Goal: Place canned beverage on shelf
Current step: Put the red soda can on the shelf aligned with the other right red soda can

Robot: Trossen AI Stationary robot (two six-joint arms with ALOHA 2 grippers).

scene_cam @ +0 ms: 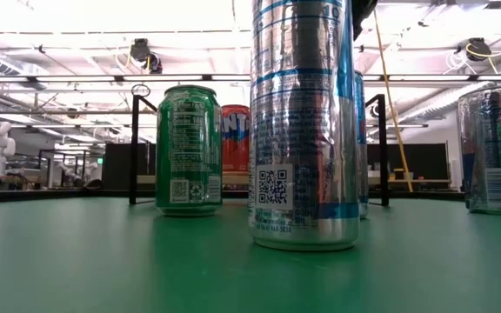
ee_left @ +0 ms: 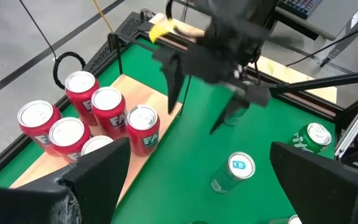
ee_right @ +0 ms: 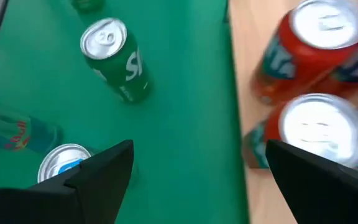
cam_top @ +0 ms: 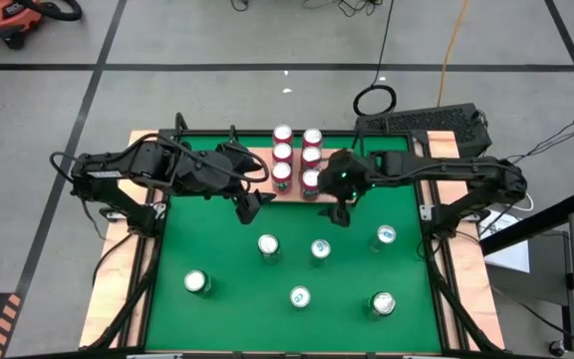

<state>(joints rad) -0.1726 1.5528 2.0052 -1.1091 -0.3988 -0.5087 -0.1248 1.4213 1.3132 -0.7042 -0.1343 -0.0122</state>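
Several red cans point(cam_top: 283, 155) stand upright in two rows on the shelf point(ee_left: 131, 86), a light-wood board with black rails at the far middle of the green mat point(cam_top: 217, 249). Several other cans stand on their bases on the mat, among them a green one point(ee_right: 114, 56) and a blue-topped one point(ee_left: 236, 169). My right gripper point(cam_top: 338, 212) hangs open above the mat just near of the shelf's near right corner, with nothing between its fingers. My left gripper point(cam_top: 250, 207) hangs open above the mat off the shelf's near left corner, also with nothing in it.
In the low view a tall silver-blue can point(scene_cam: 303, 122) stands close to the camera, with a green can point(scene_cam: 188, 148) to its left and another can point(scene_cam: 494, 148) at the right. A black frame point(cam_top: 429, 214) edges the mat. Bare mat lies between the loose cans.
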